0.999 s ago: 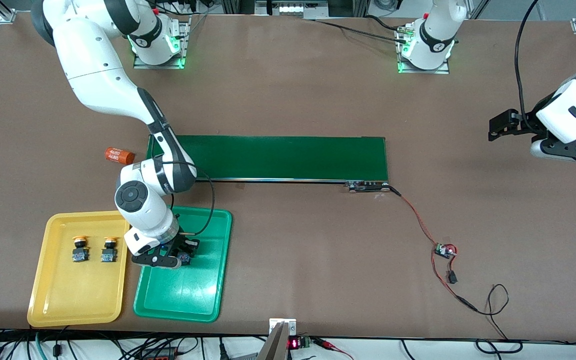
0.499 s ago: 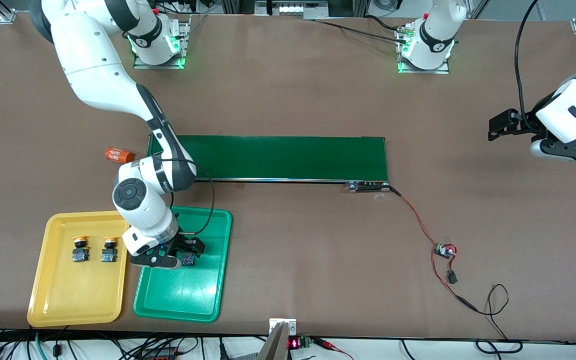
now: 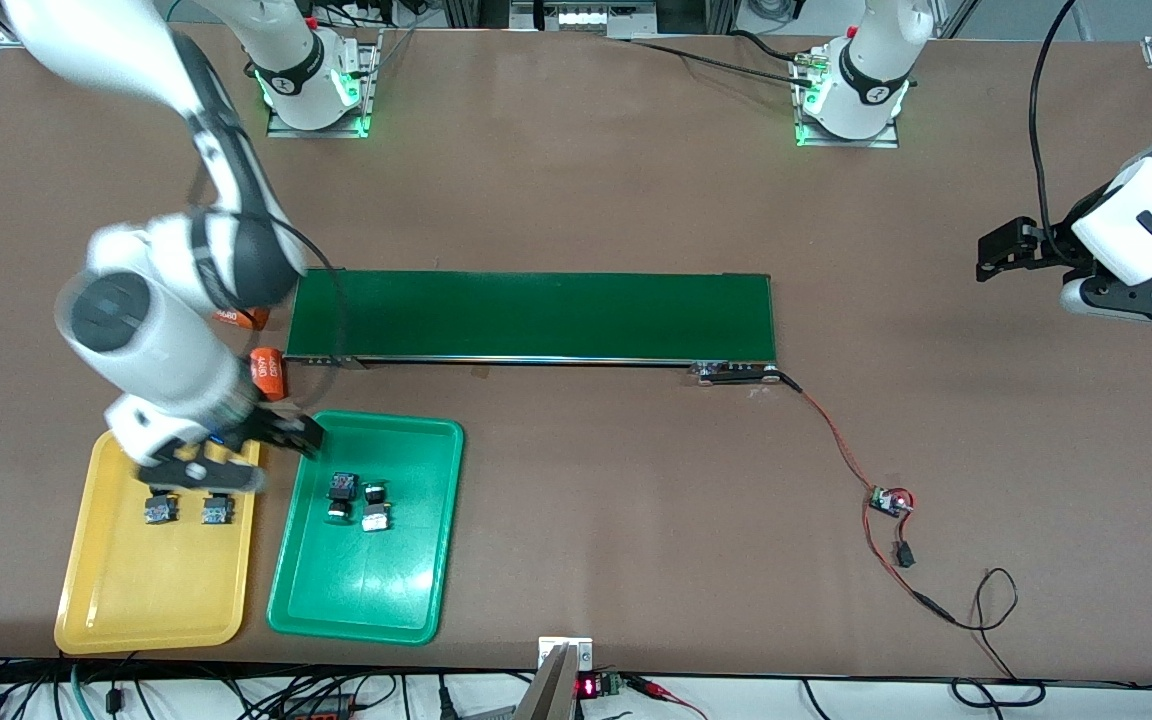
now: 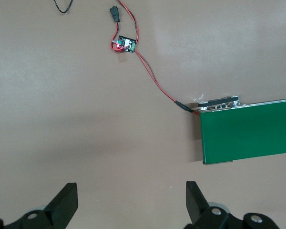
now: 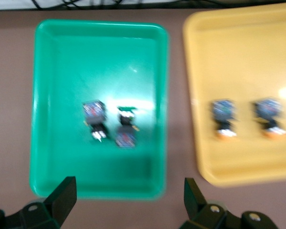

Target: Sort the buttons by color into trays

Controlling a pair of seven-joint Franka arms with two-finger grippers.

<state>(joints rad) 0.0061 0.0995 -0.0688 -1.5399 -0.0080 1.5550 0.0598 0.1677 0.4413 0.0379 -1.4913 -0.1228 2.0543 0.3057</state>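
Note:
Two buttons lie side by side in the green tray; they also show in the right wrist view. Two yellow-capped buttons lie in the yellow tray, their caps partly hidden by the right hand. My right gripper is open and empty, raised over the gap between the two trays. My left gripper is open and empty; that arm waits at its end of the table.
The long dark-green conveyor belt runs across the middle, with a red-black wire and a small circuit board at its end. Two orange cylinders lie by the belt's other end, partly hidden by the right arm.
My right gripper was low in the green tray over a button; it has risen and swung toward the yellow tray. Two buttons now lie uncovered in the green tray.

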